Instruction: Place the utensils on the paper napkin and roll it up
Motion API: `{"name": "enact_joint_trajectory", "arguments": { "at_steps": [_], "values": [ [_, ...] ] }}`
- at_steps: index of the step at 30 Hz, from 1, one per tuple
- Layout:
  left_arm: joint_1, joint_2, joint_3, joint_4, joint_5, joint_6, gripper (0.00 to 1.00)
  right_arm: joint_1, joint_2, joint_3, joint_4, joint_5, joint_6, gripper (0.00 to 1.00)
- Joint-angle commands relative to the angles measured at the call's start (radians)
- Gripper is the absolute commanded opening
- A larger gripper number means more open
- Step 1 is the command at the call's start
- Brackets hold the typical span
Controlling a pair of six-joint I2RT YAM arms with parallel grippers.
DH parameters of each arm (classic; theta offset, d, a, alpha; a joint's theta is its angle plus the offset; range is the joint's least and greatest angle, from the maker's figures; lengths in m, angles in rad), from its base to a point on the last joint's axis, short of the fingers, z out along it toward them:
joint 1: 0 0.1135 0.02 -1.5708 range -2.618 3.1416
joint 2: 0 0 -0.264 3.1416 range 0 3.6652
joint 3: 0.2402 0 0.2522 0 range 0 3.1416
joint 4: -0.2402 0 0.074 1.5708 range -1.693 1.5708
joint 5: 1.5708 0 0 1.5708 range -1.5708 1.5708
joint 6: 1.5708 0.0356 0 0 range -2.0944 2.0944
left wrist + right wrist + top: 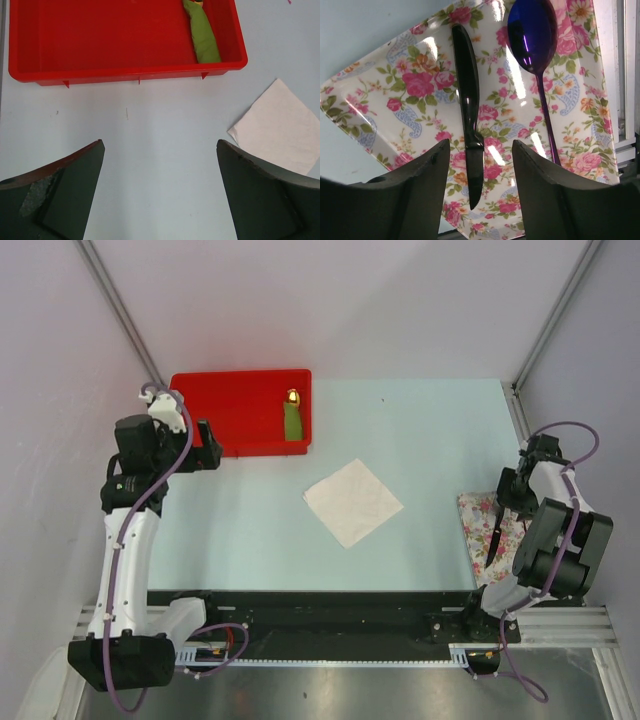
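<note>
The white paper napkin (352, 502) lies flat, turned like a diamond, mid-table; its corner shows in the left wrist view (280, 125). The black knife (470, 120) and the spoon with the purple bowl (535, 40) lie side by side on a glossy flower-printed mat (410, 100) at the right edge of the table (485, 525). My right gripper (481, 145) is open above the knife's handle, one finger on each side, holding nothing. In the top view it (508, 495) hangs over the mat, where the knife (495, 537) shows as a thin dark line. My left gripper (160, 145) is open and empty over bare table.
A red bin (225, 435) stands at the back left and holds a green piece with a gold tip (292, 418); both show in the left wrist view, the bin (125, 75) and the green piece (204, 40). A metal rail (625, 75) runs just past the mat.
</note>
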Motion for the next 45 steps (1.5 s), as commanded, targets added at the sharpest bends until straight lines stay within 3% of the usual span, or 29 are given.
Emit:
{"name": "enact_joint_trajectory", "arguments": {
  "at_steps": [1, 15, 21, 24, 25, 27, 28, 30, 36, 45],
  "values": [
    [0.0, 0.011, 0.046, 0.034, 0.003, -0.023, 1.0, 0.03, 0.034, 0.003, 0.06, 0.078, 0.044, 0.57],
    [0.0, 0.05, 0.036, 0.07, 0.016, -0.042, 1.0, 0.064, 0.126, -0.032, 0.103, 0.05, 0.055, 0.39],
    [0.0, 0.068, 0.046, 0.099, 0.033, -0.062, 1.0, 0.09, 0.174, -0.027, 0.1, 0.073, 0.055, 0.38],
    [0.002, 0.08, 0.059, 0.108, 0.041, -0.063, 1.0, 0.084, 0.207, -0.014, 0.086, 0.058, 0.055, 0.29],
    [0.002, 0.089, 0.065, 0.113, 0.047, -0.065, 1.0, 0.079, 0.218, -0.009, 0.078, 0.037, 0.055, 0.21],
    [0.0, 0.096, 0.069, 0.116, 0.07, -0.065, 1.0, 0.067, 0.244, 0.0, 0.07, 0.03, 0.055, 0.16],
    [-0.001, 0.1, 0.077, 0.12, 0.084, -0.066, 1.0, 0.052, 0.249, 0.002, 0.067, 0.017, 0.055, 0.07],
    [-0.003, 0.108, 0.082, 0.129, 0.118, -0.063, 1.0, 0.033, 0.247, 0.003, 0.067, 0.007, 0.051, 0.0],
    [-0.084, 0.123, 0.08, 0.205, 0.17, -0.042, 1.0, 0.024, 0.182, 0.012, 0.041, -0.02, 0.02, 0.0],
    [-0.348, 0.247, 0.105, 0.269, 0.299, -0.016, 1.0, 0.023, 0.053, 0.0, 0.023, -0.019, -0.043, 0.0]
  ]
}}
